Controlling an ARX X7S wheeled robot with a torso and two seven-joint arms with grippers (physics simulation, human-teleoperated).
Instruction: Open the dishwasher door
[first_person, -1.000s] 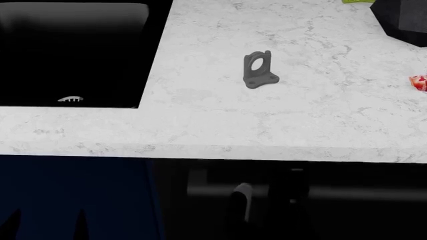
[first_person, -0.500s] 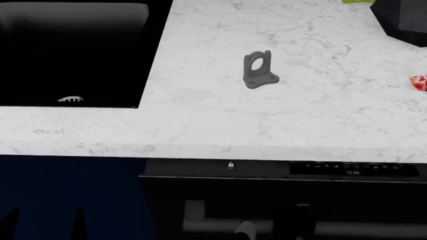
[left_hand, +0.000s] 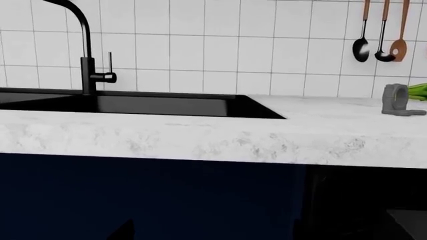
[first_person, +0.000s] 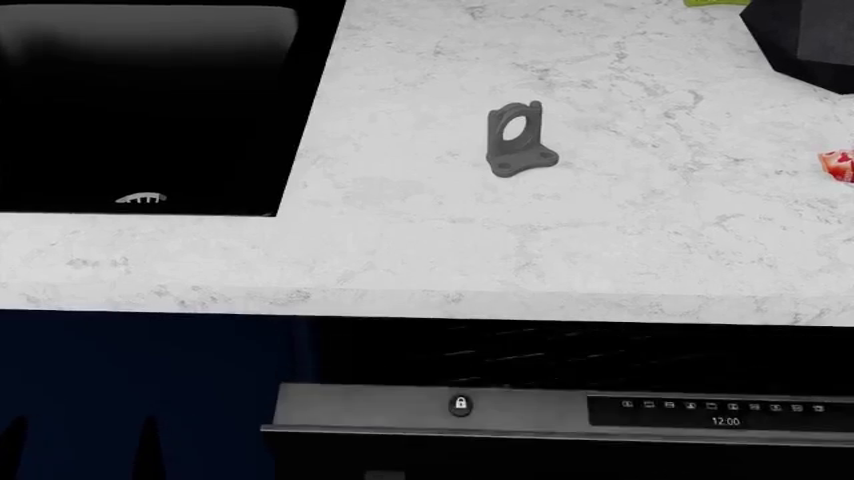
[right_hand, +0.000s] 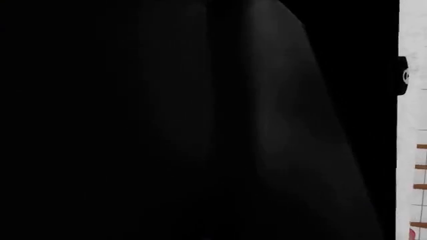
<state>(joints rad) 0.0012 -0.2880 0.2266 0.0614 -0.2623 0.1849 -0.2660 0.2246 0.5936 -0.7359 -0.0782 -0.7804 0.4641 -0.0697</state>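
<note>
The dishwasher door hangs tilted outward below the marble counter edge. Its grey control strip faces up, showing a lock icon and a 12:00 clock. A dark gap with rack wires shows between counter and door. The bar handle is below the head view. My left gripper is open in front of the navy cabinet, left of the door. My right gripper does not show in the head view, and the right wrist view is almost all black.
A black sink is set into the white marble counter, with a black faucet behind it. A small grey bracket stands on the counter. A black object and a red item lie at the right.
The door has swung outward and down: its control strip emerged from under the counter and dropped lower, opening a gap. The handle and right gripper slid below the head view.
</note>
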